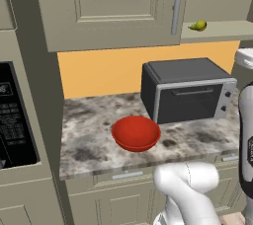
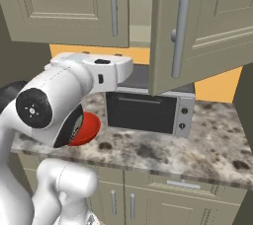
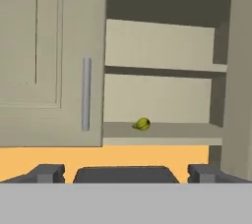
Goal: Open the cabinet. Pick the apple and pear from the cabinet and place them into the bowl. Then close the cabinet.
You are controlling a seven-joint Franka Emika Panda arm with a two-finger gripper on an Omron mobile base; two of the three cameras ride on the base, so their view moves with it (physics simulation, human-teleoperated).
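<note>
My claw [image 3: 125, 174] is spread wide and holds nothing, the pear [image 3: 142, 124] lies at 12 o'clock ahead of it on the lowest shelf of the open cabinet [image 3: 162, 95], apart from my fingertips, and the bowl [image 1: 136, 133] sits on the surface [image 1: 89, 140], half hidden by my arm in the right base view.

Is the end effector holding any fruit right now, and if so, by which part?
Nothing is held. The end effector is open and empty, facing the pear on the cabinet shelf.

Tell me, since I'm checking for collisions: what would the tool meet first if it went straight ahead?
Likely the open tool meets nothing before the grey-beige cabinet's back wall, just above the small yellow-green pear; depth is unclear.
</note>
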